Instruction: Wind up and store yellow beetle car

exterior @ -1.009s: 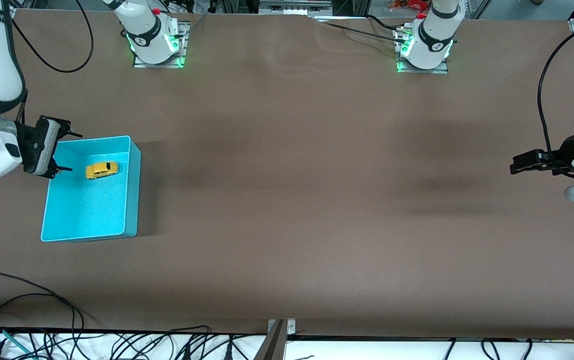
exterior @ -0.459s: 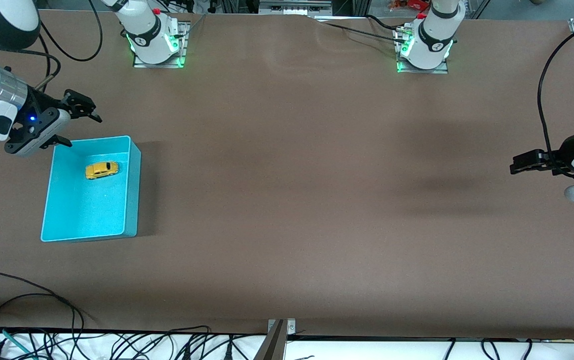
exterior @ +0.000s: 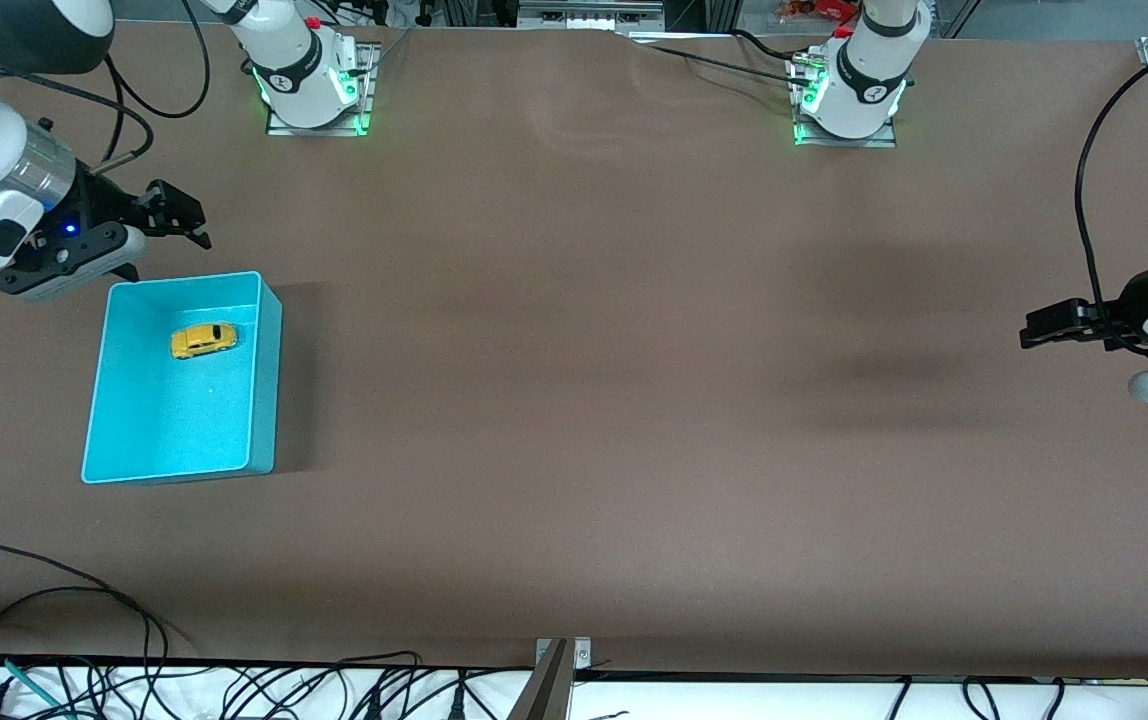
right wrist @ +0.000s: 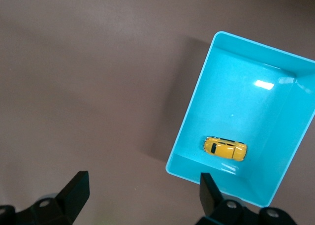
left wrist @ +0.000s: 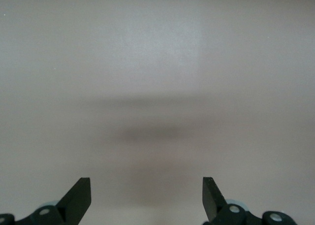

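The yellow beetle car (exterior: 203,340) lies in the turquoise bin (exterior: 269,380). The right gripper (exterior: 169,215), fingers wide and empty, hangs high above the table, well clear of the bin's rim. The left gripper (exterior: 1059,325) waits wide at its end of the desk (exterior: 584,400).

A wide table (exterior: 574,400) covered in plain brown matting fills nearly the whole scene, lit evenly from above, with soft dark shadows lying across its middle. Along the table's edge nearest the front camera runs a white strip crowded with tangled black cables (exterior: 234,690), and a small metal bracket (exterior: 564,655) sits at the midpoint of that edge. At the table's edge farthest from the front camera, bits of metal framing (exterior: 589,12) show.
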`<move>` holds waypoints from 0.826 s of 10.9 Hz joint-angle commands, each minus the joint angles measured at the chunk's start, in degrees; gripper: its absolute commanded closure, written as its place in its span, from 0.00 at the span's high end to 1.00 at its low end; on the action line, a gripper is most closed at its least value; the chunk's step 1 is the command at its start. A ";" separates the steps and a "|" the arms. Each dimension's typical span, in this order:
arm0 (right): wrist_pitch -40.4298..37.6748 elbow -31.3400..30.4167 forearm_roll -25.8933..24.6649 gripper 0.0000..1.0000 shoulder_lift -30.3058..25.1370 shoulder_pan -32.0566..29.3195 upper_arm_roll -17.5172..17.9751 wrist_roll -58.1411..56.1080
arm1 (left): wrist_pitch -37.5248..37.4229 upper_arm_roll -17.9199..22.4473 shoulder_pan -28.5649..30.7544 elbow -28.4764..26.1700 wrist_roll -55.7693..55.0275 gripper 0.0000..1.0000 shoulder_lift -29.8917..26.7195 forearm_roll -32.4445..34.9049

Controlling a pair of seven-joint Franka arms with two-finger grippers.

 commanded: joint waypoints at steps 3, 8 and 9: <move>6.27 -1.72 -3.12 1.00 -2.49 0.47 1.88 12.28 | -0.23 0.25 -0.04 0.47 0.94 1.00 -0.36 -0.91; 8.49 -0.32 -3.21 1.00 -2.05 0.21 1.45 12.02 | -0.23 0.25 -0.04 0.47 0.85 1.00 -0.27 -0.91; 8.40 0.55 -3.20 1.00 -1.61 0.12 1.44 11.93 | -0.23 0.25 -0.04 0.47 0.85 1.00 -0.36 -0.91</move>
